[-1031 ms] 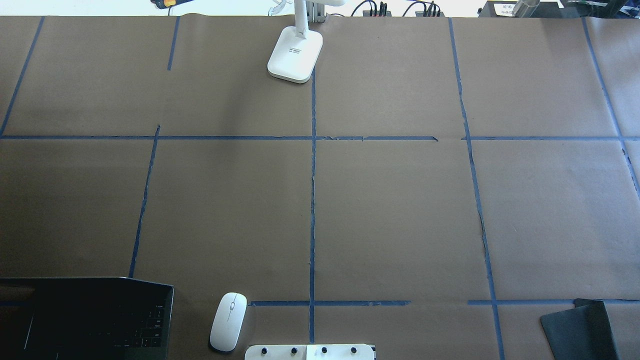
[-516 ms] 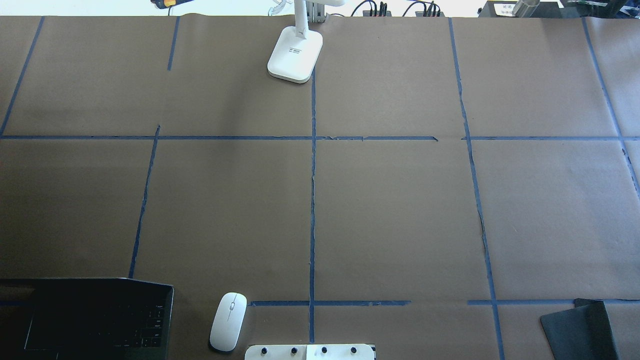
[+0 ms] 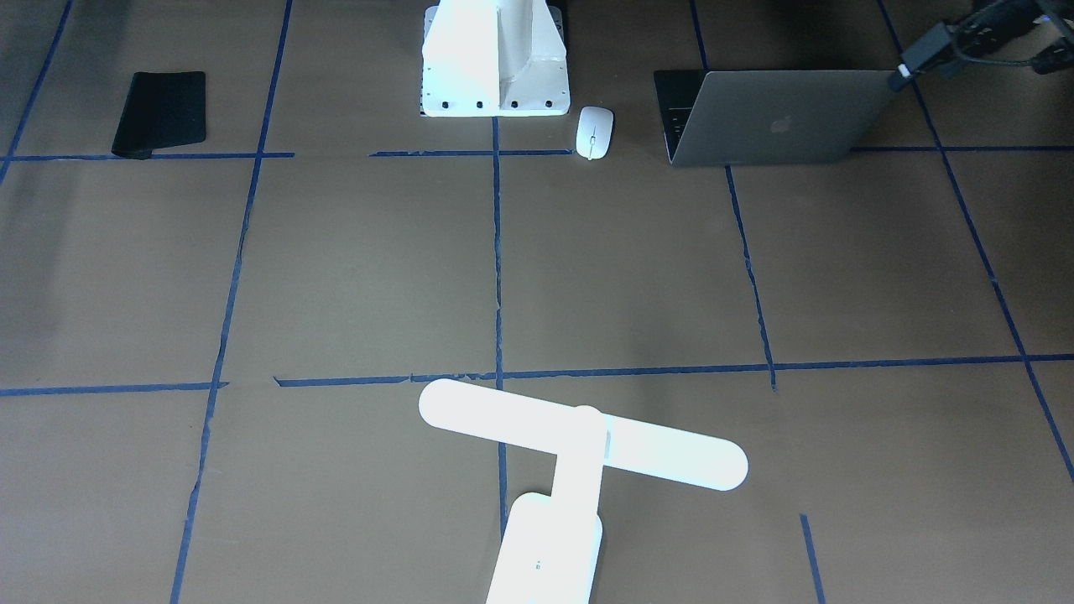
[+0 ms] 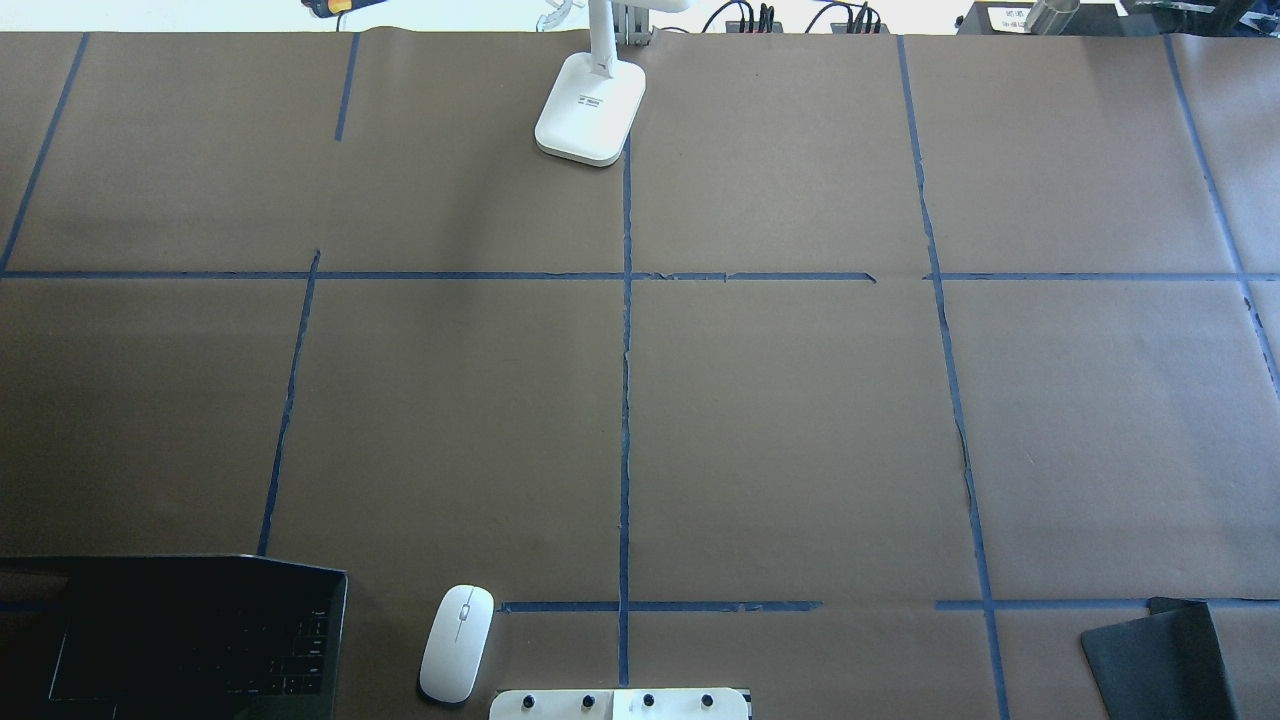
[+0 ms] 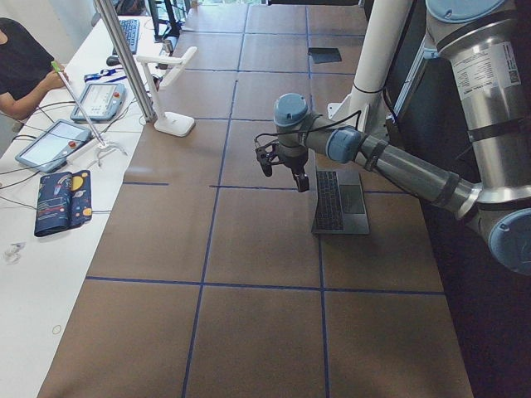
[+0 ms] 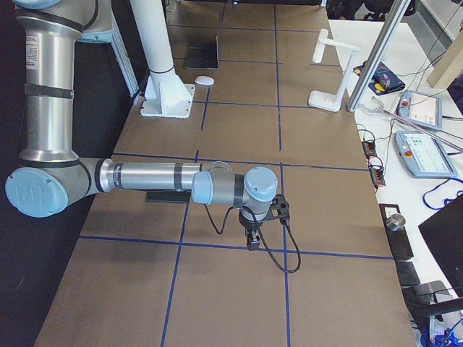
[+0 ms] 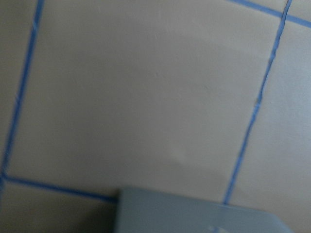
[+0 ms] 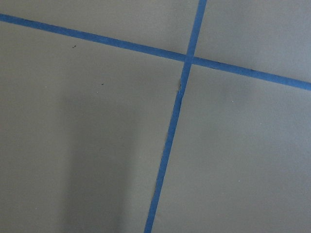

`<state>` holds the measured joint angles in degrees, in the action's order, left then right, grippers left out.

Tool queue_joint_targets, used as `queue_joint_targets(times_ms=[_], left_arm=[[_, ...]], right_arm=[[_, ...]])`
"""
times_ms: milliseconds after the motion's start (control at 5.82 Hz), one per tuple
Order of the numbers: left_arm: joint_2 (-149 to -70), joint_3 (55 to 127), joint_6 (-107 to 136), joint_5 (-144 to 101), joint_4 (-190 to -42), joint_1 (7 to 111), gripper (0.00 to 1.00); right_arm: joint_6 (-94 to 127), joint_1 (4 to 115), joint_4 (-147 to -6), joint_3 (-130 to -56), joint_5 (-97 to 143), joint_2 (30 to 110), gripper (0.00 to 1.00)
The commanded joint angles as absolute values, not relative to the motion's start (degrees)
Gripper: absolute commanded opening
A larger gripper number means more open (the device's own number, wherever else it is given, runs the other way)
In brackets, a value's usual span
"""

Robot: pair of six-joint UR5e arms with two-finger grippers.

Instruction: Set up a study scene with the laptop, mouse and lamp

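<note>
matt metal laptop (image 3: 780,117), glossy mouse (image 3: 594,132), paper-covered table (image 3: 629,268)

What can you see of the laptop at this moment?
The laptop is slim, silver-grey and metallic-looking. It stands open with its lid raised; the lid's back bears an apple logo, and inside are dark keys and a dark screen. It rests on the brown paper-covered table at the robot's own edge, on the robot's left side. The mouse lies beside it, apart.

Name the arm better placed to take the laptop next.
Left, I'd judge. The left tool hangs beside the laptop, whose edge shows in the left wrist view. The right tool is over brown paper, far from it.
</note>
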<state>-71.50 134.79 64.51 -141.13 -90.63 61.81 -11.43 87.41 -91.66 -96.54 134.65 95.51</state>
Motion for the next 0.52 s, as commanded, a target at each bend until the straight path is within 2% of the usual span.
queue_joint_targets(times_ms=[0,172,344], left_arm=[[-71.63,137.28,93.03,-133.06,-96.3,49.12,0.99],[-71.46,138.68,107.35,-126.19,-98.59,43.13,0.99],[-71.46,142.17,120.89,-123.34,-98.61,41.59,0.99]], right_arm=[[-11.16,86.92,-89.3,-95.71,134.82,95.8,1.0],[-11.16,86.92,-89.3,-95.71,134.91,95.71,1.0],[-11.16,86.92,-89.3,-95.71,134.91,95.71,1.0]])
